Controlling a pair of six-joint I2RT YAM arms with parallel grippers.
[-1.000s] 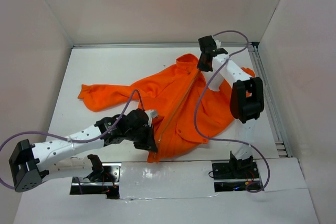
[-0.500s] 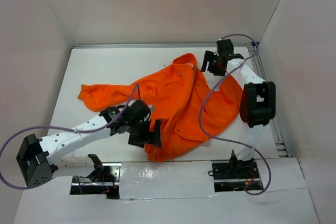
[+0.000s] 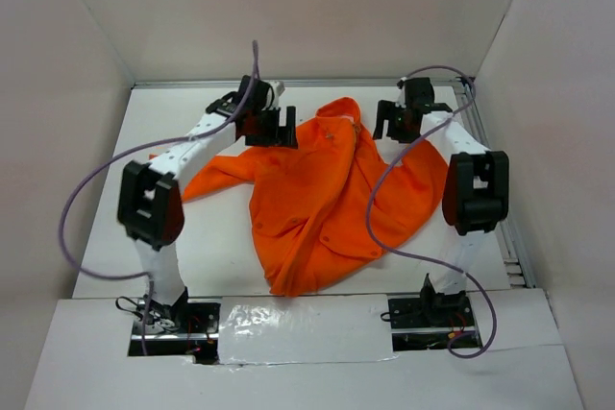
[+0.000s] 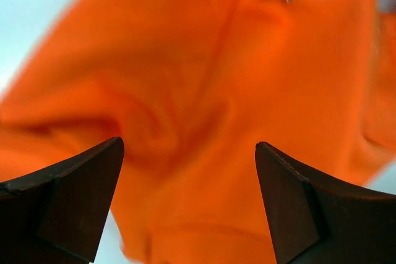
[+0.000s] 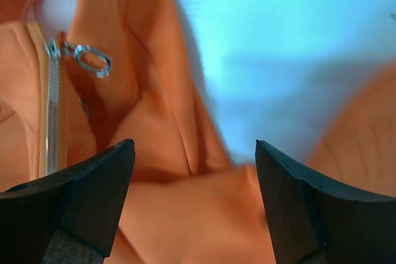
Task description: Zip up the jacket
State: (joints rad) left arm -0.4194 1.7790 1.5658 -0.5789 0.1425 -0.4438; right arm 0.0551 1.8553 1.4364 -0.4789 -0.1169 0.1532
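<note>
— Changed since a second ago?
— Left gripper [image 3: 273,133] up from the hem to upper centre, beside the collar, jaws spread, empty. Right gripper [image 3: 399,130] off the collar, jaws parted, empty.
— Jacket [image 3: 327,199]?
— Orange, rumpled, mid-frame on the table [image 3: 221,266]; silver zipper pull [image 5: 93,60] showing.
— Counts?
— One jacket, two grippers.

A white table [image 3: 216,237] sits boxed by plain, apparently off-white walls [image 3: 317,7].

A bright orange fleece jacket [image 3: 317,199] lies rumpled on a white table [image 3: 226,247], left gripper [image 3: 270,133] and right gripper [image 3: 394,129] flanking its collar.
</note>
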